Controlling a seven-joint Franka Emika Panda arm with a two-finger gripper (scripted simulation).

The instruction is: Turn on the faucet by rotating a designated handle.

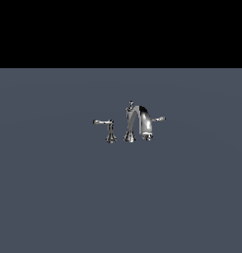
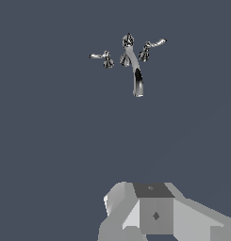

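The chrome faucet (image 1: 135, 123) stands on the grey floor in the middle of the exterior view, with a tall arched spout (image 1: 143, 120). The handle (image 1: 103, 122) is a slim lever on its own short flared pedestal, to the exterior view's left of the spout. Both also show in the wrist view: the faucet (image 2: 136, 70) and the handle (image 2: 101, 56). My gripper is not seen in the exterior view. In the wrist view only its grey body (image 2: 154, 214) shows, far from the faucet. Its fingers are not distinguishable.
A second chrome lever (image 1: 158, 119) pokes out past the spout on the exterior view's right and also shows in the wrist view (image 2: 154, 44). A small finial knob (image 1: 130, 105) tops the spout post. Flat grey floor (image 1: 53, 197) surrounds the faucet.
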